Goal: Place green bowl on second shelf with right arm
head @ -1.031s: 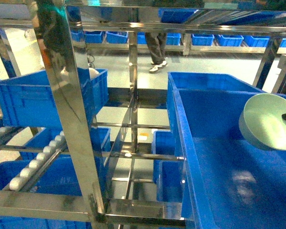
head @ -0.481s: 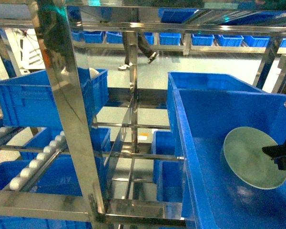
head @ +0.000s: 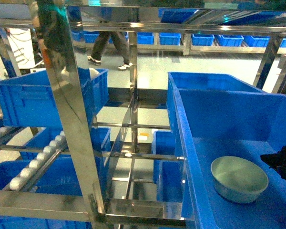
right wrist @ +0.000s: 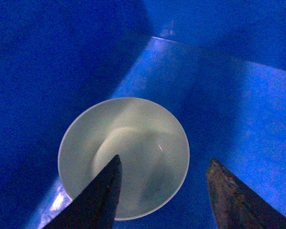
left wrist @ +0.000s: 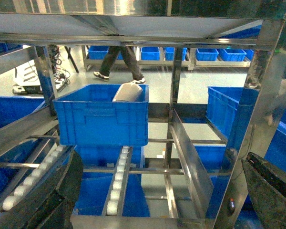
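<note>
Since earlier frame, we see green bowl (head: 239, 178) gone from tilted mid-air to upright on blue bin (head: 229, 119) floor, near front-left wall. Our right claw (right wrist: 162, 191) spread, released, just above bowl; left claw (left wrist: 157, 200) open, idle.

Right gripper (head: 282, 164): both dark fingers at right edge of head view, rest cut off; jaw gap open there.

Person (head: 107, 45), top centre: legs only, torso cut off by rack rail.

White object (left wrist: 128, 92) in blue bin (left wrist: 102, 117), centre of left wrist view: partly hidden by bin wall, unidentifiable.
</note>
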{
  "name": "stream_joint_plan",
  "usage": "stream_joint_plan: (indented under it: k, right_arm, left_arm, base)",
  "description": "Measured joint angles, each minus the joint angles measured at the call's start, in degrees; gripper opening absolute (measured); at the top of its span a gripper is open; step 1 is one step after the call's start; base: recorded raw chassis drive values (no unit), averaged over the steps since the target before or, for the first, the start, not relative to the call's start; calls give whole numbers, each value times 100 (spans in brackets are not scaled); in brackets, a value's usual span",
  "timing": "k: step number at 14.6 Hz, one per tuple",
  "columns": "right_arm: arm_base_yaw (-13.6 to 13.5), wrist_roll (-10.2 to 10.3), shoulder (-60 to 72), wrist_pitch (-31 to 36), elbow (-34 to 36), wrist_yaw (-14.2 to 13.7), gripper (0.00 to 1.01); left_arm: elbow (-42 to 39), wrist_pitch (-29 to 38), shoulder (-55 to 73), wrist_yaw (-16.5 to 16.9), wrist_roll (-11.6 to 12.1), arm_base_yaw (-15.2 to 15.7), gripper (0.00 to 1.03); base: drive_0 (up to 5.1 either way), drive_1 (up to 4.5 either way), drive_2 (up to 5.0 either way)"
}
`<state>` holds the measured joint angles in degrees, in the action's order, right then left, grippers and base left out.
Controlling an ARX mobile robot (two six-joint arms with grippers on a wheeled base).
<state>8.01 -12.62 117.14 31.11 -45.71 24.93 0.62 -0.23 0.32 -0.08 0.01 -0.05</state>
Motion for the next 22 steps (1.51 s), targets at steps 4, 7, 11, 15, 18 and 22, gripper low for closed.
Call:
stream_joint_plan:
  k: [4,7,11,15,18,22]
  right_arm:
    - [31,339,-431,800,256,-286,100]
    - [68,597,-1121,1287,1014,-302,98]
    - [68,723,-1967,1672,1794,-302,98]
    - [330,1119,-4531,619,2874,-232,98]
    - [765,1163,-7329,-1600,3641,166,98]
    - [1029,918,-10601,-4489,3985,654,98]
  left_arm:
    - [0,0,0,2,0,0,98]
    - [0,-2,0,2,0,0,98]
    - [0,0,0,0,0,0,98]
    - [0,-2,0,2,0,0,98]
    - [0,0,0,2,2,0,98]
    - [0,7,0,2,0,0,98]
  base:
    - [0,0,0]
    - [0,0,0]
    - [0,0,0]
    - [0,0,0]
    - [0,0,0]
    - [0,0,0]
